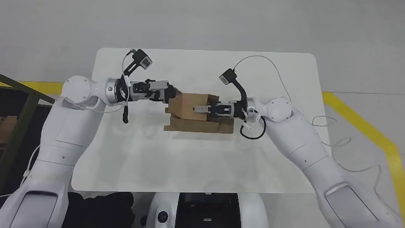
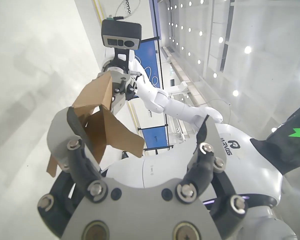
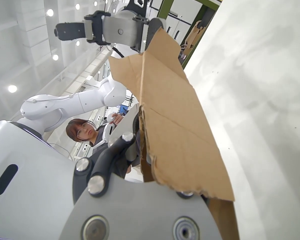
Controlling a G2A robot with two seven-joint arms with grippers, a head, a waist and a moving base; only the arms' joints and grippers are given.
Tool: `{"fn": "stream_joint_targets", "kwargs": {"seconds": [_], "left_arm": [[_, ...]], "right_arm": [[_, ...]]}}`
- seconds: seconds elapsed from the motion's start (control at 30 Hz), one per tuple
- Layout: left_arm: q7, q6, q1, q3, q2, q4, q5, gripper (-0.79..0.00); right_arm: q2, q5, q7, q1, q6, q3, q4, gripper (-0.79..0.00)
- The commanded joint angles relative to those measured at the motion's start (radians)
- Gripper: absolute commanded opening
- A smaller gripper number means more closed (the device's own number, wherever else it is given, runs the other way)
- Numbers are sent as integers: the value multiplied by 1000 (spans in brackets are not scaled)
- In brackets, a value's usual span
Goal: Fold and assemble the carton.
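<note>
The carton (image 1: 190, 111) is held up above the centre of the table (image 1: 190, 164), flaps splayed. At its 10 o'clock corner the left gripper (image 2: 139, 116) is spread wide, one finger (image 2: 75, 126) against a flap. The right gripper (image 1: 204, 109) lies over it from 3 o'clock. It is clamped.

The top camera looks down from above the arms, well back, on the white rectangular table (image 1: 190, 164). Both wrist cameras sit very close, seemingly tilted ceilingward, facing each other across the brown cardboard carton (image 1: 186, 104), which all views share.
</note>
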Motion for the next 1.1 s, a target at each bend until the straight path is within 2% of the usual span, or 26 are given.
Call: {"fn": "stream_joint_targets", "kwargs": {"seconds": [0.0,0.4,1.07], "left_arm": [[6,4,-8,4,-2,7,-3,0],[7,11,-37,36,-9,-4,4,0],[3,19,-37,51,-12,-8,15,0]], "right_arm": [[-1,2,6,-2,1,-1,-5,-785],[-17,15,31,3,12,-33,-22,-785],[-38,43,58,16,-2,-48,11,-785]]}}
